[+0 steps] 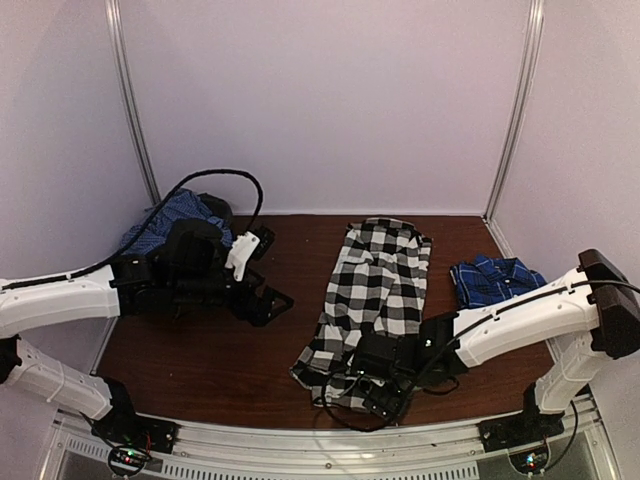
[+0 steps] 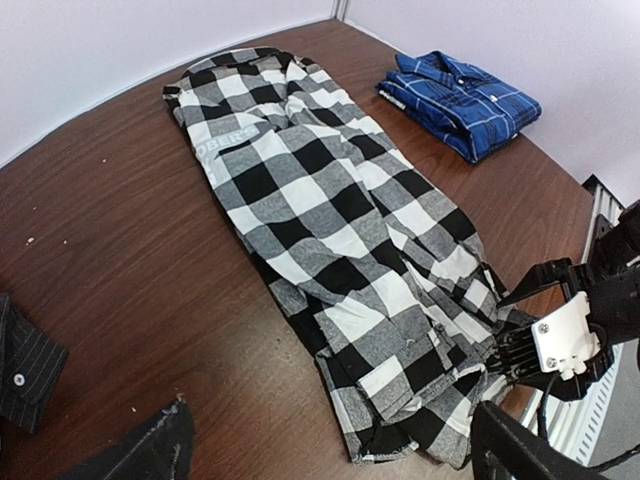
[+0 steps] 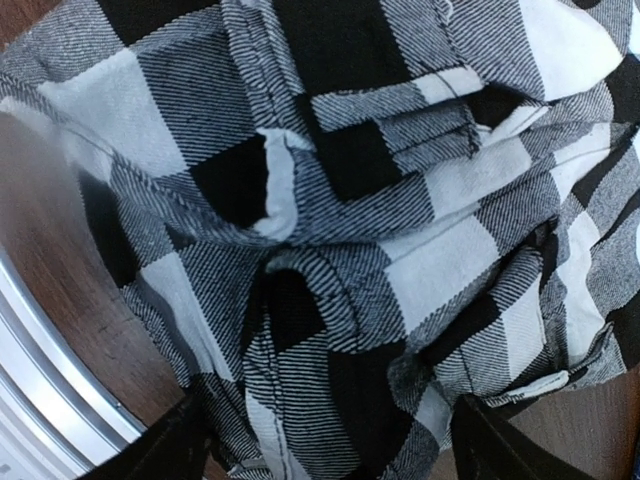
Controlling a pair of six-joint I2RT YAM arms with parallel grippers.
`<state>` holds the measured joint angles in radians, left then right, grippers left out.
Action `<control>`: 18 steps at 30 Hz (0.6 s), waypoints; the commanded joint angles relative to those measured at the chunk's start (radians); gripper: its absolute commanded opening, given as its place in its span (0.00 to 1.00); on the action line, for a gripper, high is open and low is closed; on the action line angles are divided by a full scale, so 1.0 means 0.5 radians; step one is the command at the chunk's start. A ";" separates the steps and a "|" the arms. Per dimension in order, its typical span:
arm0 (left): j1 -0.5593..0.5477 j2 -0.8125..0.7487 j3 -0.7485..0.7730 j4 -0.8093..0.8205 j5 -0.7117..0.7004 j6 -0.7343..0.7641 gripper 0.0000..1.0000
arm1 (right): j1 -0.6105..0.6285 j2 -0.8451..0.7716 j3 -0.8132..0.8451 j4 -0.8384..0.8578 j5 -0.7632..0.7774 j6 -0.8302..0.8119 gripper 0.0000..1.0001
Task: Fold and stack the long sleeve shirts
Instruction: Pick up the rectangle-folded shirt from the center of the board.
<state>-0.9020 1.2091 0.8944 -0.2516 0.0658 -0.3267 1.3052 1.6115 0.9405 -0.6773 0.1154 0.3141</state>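
The left arm [image 1: 190, 262] covers most of the blue shirt [image 1: 165, 212] at the back left. The right gripper [image 1: 378, 392] hides the near end of the black-and-white shirt [image 1: 380, 285]. In the right wrist view, that shirt runs off every edge and only the fingertips [image 3: 175, 455] show. Its white letters [image 2: 235, 140] are only partly readable. A dark striped cloth [image 2: 25, 365] is cut off at the left edge of the left wrist view.

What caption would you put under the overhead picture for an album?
Right gripper open over the near end of a black-and-white check shirt; a folded blue shirt lies to its right.
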 commanded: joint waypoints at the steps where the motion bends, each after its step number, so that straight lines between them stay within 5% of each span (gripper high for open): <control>1: 0.015 0.001 -0.049 0.116 0.179 0.156 0.98 | -0.033 0.064 0.020 0.015 -0.116 -0.031 0.77; 8: 0.012 -0.073 -0.284 0.374 0.391 0.257 0.98 | -0.052 0.075 -0.078 0.081 -0.210 0.016 0.36; 18: -0.010 -0.073 -0.328 0.572 0.532 0.457 0.98 | -0.052 -0.085 -0.228 0.127 -0.199 0.067 0.00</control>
<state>-0.9024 1.1774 0.7288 -0.0631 0.2855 -0.1810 1.2831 1.6199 0.8764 -0.6056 0.0334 0.3283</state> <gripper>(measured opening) 0.977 0.079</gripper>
